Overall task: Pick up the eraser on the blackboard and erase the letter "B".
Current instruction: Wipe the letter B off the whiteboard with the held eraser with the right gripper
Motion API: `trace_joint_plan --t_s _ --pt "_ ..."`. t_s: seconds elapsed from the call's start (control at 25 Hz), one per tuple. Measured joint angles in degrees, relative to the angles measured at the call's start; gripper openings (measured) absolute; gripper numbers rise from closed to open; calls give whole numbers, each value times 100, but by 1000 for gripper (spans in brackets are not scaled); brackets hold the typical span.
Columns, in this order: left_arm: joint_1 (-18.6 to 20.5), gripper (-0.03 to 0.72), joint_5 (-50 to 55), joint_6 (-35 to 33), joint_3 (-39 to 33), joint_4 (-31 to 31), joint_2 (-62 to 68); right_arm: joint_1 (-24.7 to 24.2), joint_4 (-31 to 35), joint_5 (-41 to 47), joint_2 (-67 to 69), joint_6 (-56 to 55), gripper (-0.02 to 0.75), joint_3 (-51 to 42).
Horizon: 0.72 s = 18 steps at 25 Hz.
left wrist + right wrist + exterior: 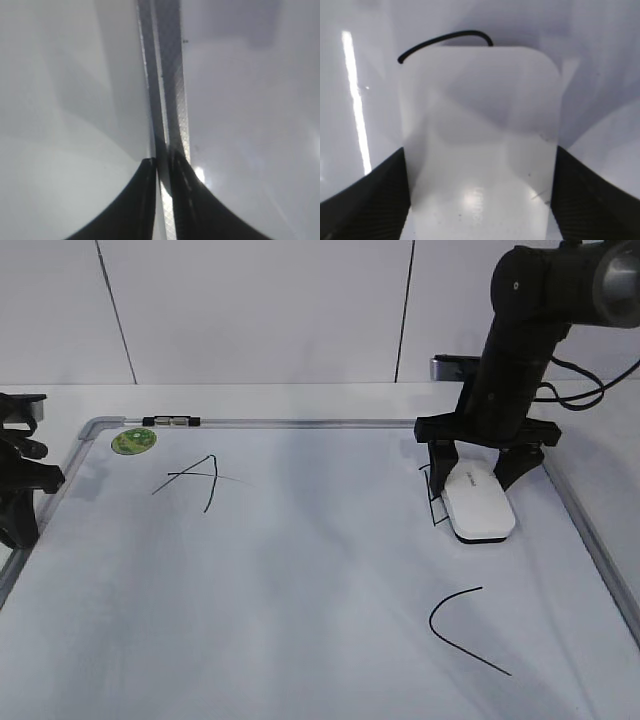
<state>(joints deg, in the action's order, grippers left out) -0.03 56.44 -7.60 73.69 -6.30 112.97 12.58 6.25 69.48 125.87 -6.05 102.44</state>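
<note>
The white eraser (478, 502) lies flat on the whiteboard (300, 580) at the right, over most of the letter "B" (433, 496). Only thin black strokes of the B show at the eraser's left edge. My right gripper (478, 478) straddles the eraser's back end. In the right wrist view its fingers (480, 150) flank both long sides of the eraser (480, 115). A curved black stroke (445, 37) shows past the eraser's far end; I cannot tell which letter it is. My left gripper (20, 530) is closed on the board's left frame (170, 90), its tips (162, 162) nearly touching.
The letter "A" (195, 480) is at the back left and a curved "C" (460, 632) at the front right. A green sticker (133, 441) and a small marker (172, 421) sit at the board's back left corner. The grey frame (600, 550) runs along the right.
</note>
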Motion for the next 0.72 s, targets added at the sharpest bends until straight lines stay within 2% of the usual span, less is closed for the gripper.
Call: trace_joint_plan --t_s 0.2,0.4,0.72 --pt "0 77 0 0 0 0 0 0 -39 0 0 13 629 0" --pt "0 77 0 0 0 0 0 0 -79 0 0 13 575 0" --pt "0 77 0 0 0 0 0 27 -95 0 0 13 549 0"
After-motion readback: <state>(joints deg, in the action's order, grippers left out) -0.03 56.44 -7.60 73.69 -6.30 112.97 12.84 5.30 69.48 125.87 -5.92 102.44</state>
